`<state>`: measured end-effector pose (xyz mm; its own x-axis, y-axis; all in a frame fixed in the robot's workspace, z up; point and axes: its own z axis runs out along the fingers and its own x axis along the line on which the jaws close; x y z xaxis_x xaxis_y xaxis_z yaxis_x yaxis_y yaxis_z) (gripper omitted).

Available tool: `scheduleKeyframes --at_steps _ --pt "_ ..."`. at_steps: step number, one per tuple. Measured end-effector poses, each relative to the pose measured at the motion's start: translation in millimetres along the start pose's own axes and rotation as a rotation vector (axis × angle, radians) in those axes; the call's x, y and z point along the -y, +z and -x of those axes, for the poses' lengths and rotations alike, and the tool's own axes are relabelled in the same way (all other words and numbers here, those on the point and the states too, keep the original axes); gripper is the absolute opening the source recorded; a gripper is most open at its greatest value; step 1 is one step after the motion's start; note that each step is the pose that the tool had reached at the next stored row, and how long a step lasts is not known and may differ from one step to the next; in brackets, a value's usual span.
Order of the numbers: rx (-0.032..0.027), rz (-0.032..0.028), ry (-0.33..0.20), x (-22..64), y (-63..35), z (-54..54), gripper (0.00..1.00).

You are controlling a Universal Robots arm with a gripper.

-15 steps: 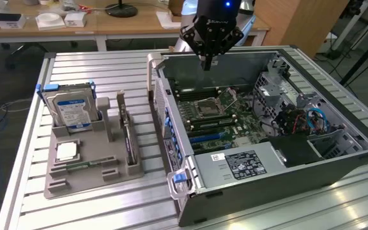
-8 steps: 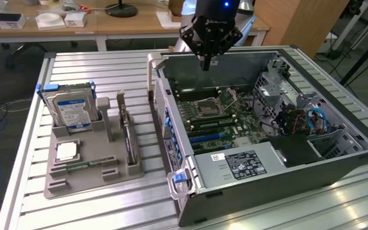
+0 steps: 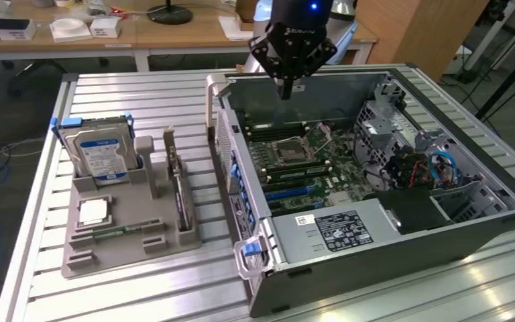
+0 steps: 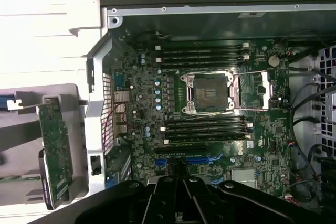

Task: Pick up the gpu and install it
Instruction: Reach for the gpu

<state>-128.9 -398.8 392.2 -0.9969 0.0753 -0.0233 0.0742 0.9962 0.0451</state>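
1. The arm (image 3: 302,13) is held straight down over the open computer case (image 3: 356,268).
2. The gripper (image 3: 286,92) is hung above the main board, with its tip pointed down into the case.
3. Its fingers are pressed tight together, and nothing is held between them.
4. In the wrist view, the gripper (image 4: 181,182) is seen above the main board (image 4: 152,103), well apart from it.
5. The computer case (image 4: 210,22) is laid on its side on the metal table (image 3: 150,94), with its open side up.
6. Inside it, the green main board (image 3: 329,168) is laid flat, with a square socket (image 3: 289,151) near the middle.
7. A grey power box (image 3: 338,228) with a white label is set at the near end, and blue wires (image 3: 441,168) are seen on the exterior view's right.
8. A grey holder (image 3: 119,251) is set on the table beside the case, on the exterior view's left.
9. The graphics card (image 3: 180,198) is stood on its edge in a slot of that holder, on the side nearest the case, and it is not touched by the gripper.
10. In the wrist view, the graphics card (image 4: 55,150) is seen as a long green board.
11. A hard drive (image 3: 101,154) is stood upright in the holder, and a small square chip (image 3: 94,211) is laid flat in front of it.
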Motion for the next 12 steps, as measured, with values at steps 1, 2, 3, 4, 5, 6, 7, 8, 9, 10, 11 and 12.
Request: scheduleKeyframes --at_steps 1,2,3,4,5,6,7,8,9,10,11,12 --pt "0.0000 0.0000 0.000 0.0 0.0 -0.5 0.11" --pt "0.0000 0.0000 0.000 0.1 0.1 -0.9 0.11" --pt "0.0000 0.0000 0.000 0.1 0.2 -1.4 0.11" --pt "0.0000 0.0000 0.000 0.1 0.2 -1.8 0.11" --pt "0.0000 0.0000 0.000 0.2 0.3 -2.2 0.11" --pt "0.0000 -0.0001 0.000 0.2 0.3 -2.6 0.11" --pt "0.0000 0.0000 0.000 0.2 0.4 -2.9 0.11" --pt "0.0000 0.0000 0.000 0.3 0.4 -3.3 0.11" --pt "0.0000 0.0000 0.000 0.3 0.4 -3.7 0.11" --pt "0.0000 0.0000 0.000 0.3 0.5 -4.1 0.11" --pt "0.0000 0.0000 0.000 0.4 0.5 -4.6 0.11" --pt "0.0000 0.0000 0.000 0.4 0.6 -5.1 0.11"
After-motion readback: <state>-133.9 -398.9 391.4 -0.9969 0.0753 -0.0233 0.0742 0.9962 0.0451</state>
